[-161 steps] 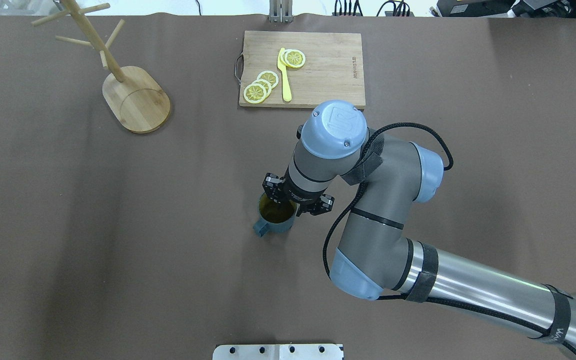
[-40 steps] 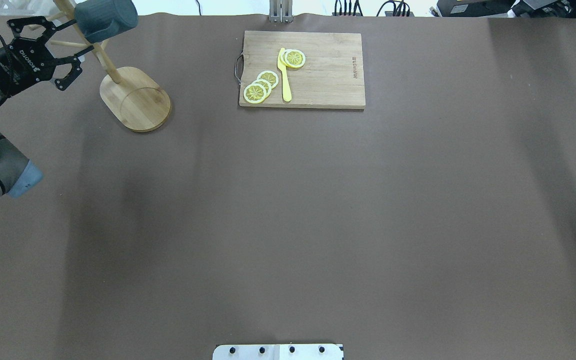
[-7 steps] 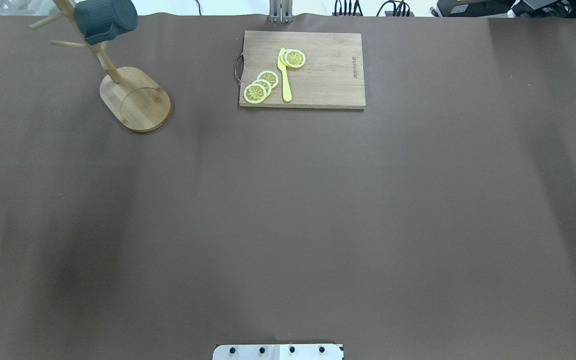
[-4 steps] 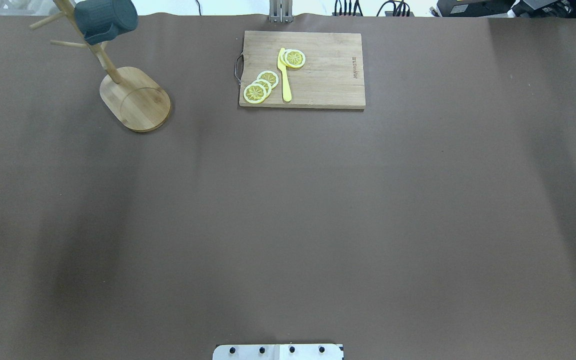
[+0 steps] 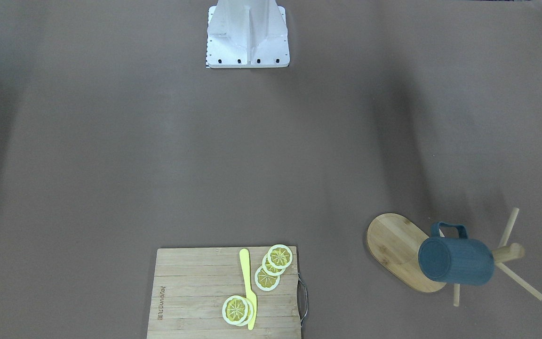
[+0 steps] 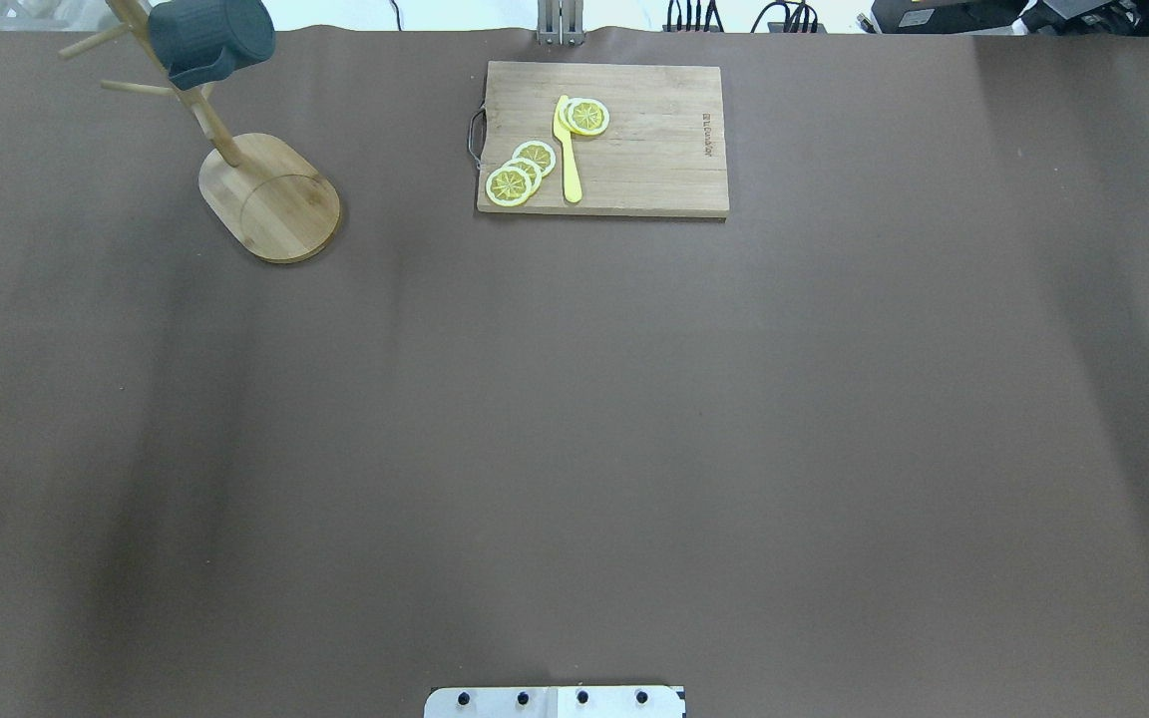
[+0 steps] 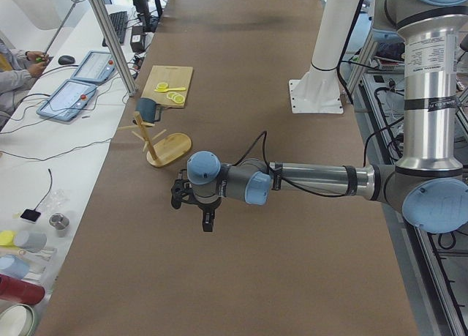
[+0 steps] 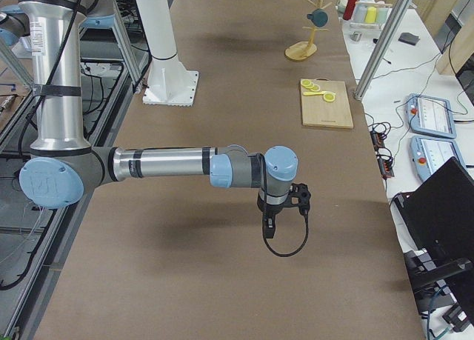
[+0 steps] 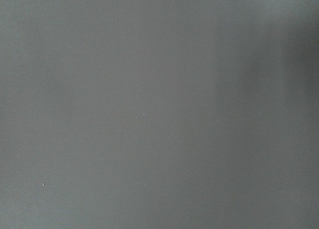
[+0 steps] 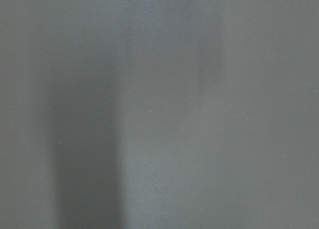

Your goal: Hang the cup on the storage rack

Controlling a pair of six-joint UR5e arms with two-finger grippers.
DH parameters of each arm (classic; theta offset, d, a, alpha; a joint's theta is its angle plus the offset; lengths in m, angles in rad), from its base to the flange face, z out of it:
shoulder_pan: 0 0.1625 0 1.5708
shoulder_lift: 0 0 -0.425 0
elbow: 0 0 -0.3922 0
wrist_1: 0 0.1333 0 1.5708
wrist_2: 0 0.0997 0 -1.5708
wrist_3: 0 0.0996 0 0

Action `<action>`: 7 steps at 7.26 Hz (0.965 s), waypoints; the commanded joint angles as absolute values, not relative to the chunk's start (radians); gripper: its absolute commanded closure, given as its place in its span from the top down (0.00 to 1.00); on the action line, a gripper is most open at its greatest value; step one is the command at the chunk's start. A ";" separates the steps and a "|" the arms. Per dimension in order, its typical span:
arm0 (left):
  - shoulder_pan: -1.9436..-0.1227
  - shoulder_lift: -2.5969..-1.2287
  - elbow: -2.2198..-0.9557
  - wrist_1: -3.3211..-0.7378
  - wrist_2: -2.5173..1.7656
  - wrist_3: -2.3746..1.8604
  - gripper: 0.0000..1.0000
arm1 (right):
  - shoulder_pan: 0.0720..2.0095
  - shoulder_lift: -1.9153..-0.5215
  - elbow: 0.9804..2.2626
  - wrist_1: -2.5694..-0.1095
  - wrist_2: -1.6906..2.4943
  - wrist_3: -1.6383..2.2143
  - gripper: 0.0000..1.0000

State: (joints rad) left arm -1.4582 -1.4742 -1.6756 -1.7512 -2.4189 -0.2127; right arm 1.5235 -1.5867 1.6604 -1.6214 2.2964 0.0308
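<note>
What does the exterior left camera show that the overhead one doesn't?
Only exterior left: the left arm and left claw over the table, apart from the storage rack, plus an operator. Only overhead: the metal handle and lettering of the cutting board. Both: the cup hanging on the rack, lemon slices and yellow knife on the board.

Brown desk (image 6: 574, 449). Storage rack (image 6: 275, 204) stands far-left on it, cutting board (image 6: 654, 150) far-centre. Well apart.

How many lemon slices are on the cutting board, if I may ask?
5 slices: three overlapping beside the board handle, two stacked at the knife; others may hide beneath.
</note>
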 commanded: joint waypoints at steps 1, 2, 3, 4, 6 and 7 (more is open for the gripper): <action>-1.456 -1.485 -1.677 -1.744 -2.418 -0.224 0.98 | 1.523 -1.589 1.658 -1.621 2.299 0.031 1.00; -1.457 -1.482 -1.675 -1.747 -2.421 -0.225 0.98 | 1.523 -1.589 1.658 -1.621 2.302 0.031 1.00; -1.459 -1.483 -1.692 -1.746 -2.422 -0.224 0.98 | 1.523 -1.585 1.658 -1.621 2.306 0.032 1.00; -1.459 -1.477 -1.697 -1.747 -2.428 -0.224 0.98 | 1.522 -1.589 1.657 -1.621 2.309 0.032 1.00; -1.462 -1.468 -1.690 -1.755 -2.451 -0.224 0.98 | 1.522 -1.592 1.646 -1.617 2.309 0.032 1.00; -1.460 -1.470 -1.684 -1.753 -2.444 -0.224 0.98 | 1.522 -1.592 1.631 -1.615 2.309 0.031 1.00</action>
State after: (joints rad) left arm -1.4607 -1.4701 -1.6898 -1.7531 -2.4468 -0.2240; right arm 1.5218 -1.5916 1.6460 -1.6174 2.3085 0.0319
